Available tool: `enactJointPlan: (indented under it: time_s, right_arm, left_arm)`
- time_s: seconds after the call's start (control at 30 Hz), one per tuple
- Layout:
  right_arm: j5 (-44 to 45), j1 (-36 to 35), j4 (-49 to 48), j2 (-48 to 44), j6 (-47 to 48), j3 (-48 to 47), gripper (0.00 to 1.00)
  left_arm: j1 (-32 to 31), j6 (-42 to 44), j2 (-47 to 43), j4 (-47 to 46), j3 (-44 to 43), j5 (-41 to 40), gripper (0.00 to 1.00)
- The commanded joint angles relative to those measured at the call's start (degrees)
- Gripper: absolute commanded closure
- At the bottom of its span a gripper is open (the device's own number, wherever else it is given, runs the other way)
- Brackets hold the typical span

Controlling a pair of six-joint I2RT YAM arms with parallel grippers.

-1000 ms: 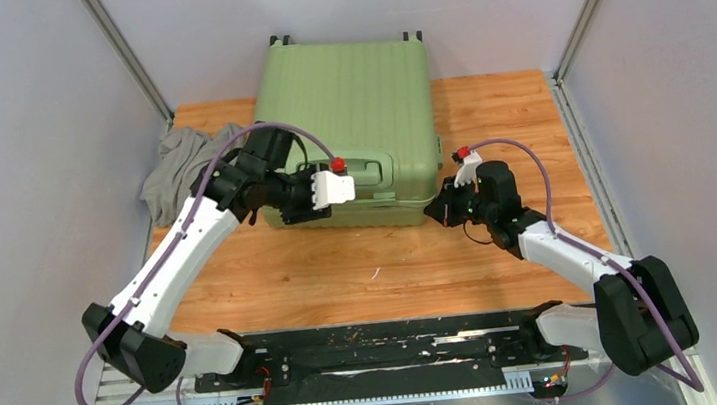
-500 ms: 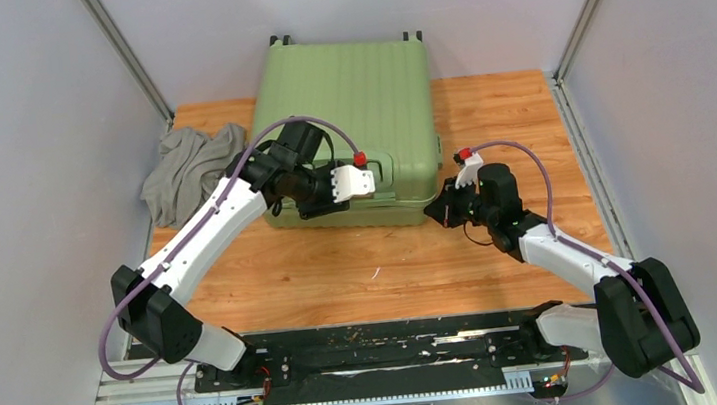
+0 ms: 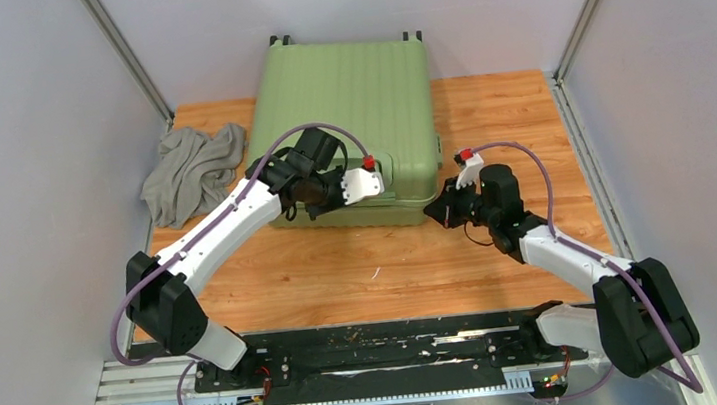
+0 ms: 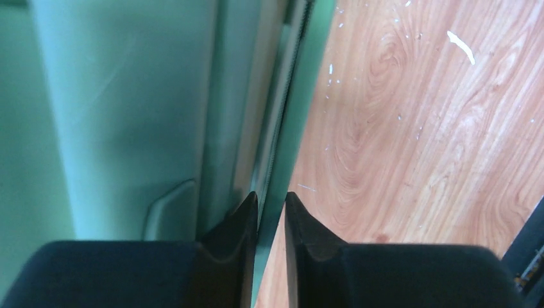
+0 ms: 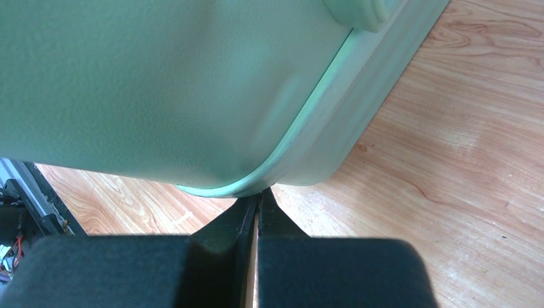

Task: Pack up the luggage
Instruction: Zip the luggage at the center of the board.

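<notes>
The luggage (image 3: 348, 93) is a light-green ribbed suitcase lying flat and closed at the back of the wooden table. My left gripper (image 3: 380, 183) sits at its near edge, beside the handle. In the left wrist view the left gripper (image 4: 271, 196) stands open by a narrow slit at the zip seam of the luggage (image 4: 128, 96); shell and wood show through the slit and nothing is pinched. My right gripper (image 3: 433, 211) is shut and empty. Seen from the right wrist, the right gripper (image 5: 258, 192) touches the rounded near-right corner of the luggage (image 5: 160, 83).
A crumpled grey cloth (image 3: 192, 172) lies on the table left of the suitcase. Grey walls with metal posts close in both sides and the back. Bare wooden table (image 3: 372, 271) stretches between the suitcase and the arm bases.
My left gripper has slid right along the suitcase's near edge and its jaws have narrowed to a slit. The right arm has not moved.
</notes>
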State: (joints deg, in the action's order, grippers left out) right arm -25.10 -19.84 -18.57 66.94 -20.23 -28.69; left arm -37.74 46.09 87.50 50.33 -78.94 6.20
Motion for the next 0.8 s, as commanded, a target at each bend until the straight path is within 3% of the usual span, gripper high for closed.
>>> enactJointPlan:
  time_s: [0.0,0.07,0.77]
  right_arm:
    - [-7.15,0.25,-12.12,-0.33,0.68,0.29,1.00]
    - [-7.93,0.29,-12.73,-0.07,1.25,0.66,1.00]
    - [-7.53,2.52,-10.38,-4.45,4.40,3.42,1.00]
  left_arm:
    - [0.47,-2.72,-0.16,-8.88,-0.18,-5.37,0.91]
    - [0.38,-3.41,-1.11,-8.91,-0.88,-5.07,1.00]
    - [0.29,-5.86,-8.89,-8.71,-6.72,0.05,1.00]
